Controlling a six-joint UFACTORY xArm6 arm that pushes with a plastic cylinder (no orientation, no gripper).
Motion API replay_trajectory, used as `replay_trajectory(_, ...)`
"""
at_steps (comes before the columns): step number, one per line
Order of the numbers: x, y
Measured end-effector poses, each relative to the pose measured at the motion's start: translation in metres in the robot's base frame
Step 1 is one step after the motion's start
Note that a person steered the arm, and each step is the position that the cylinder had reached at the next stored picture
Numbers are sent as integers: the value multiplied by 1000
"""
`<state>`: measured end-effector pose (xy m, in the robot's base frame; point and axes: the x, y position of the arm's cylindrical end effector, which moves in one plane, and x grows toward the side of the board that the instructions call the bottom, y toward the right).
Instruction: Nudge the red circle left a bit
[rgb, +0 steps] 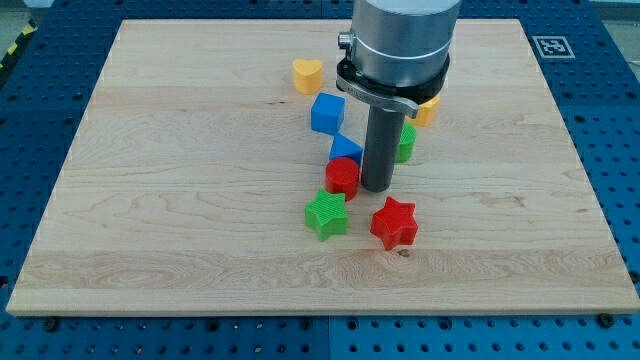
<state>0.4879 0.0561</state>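
Observation:
The red circle (342, 177) is a short red cylinder near the middle of the wooden board (180, 200). My tip (376, 188) stands just to its right, close to or touching its side. A blue block (346, 148) lies right behind the red circle, partly hidden by it. A green star (326, 214) lies just below-left of the circle and a red star (394, 223) below-right of my tip.
A blue cube (327, 112) and a yellow heart (307, 74) lie toward the view's top. A green block (404, 142) and a yellow block (427, 109) are partly hidden behind the rod and arm body (400, 45).

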Motion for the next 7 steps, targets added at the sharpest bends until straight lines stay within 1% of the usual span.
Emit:
replay_trajectory(1,0,-1)
replay_trajectory(3,13,0)
replay_trajectory(7,-4,-23)
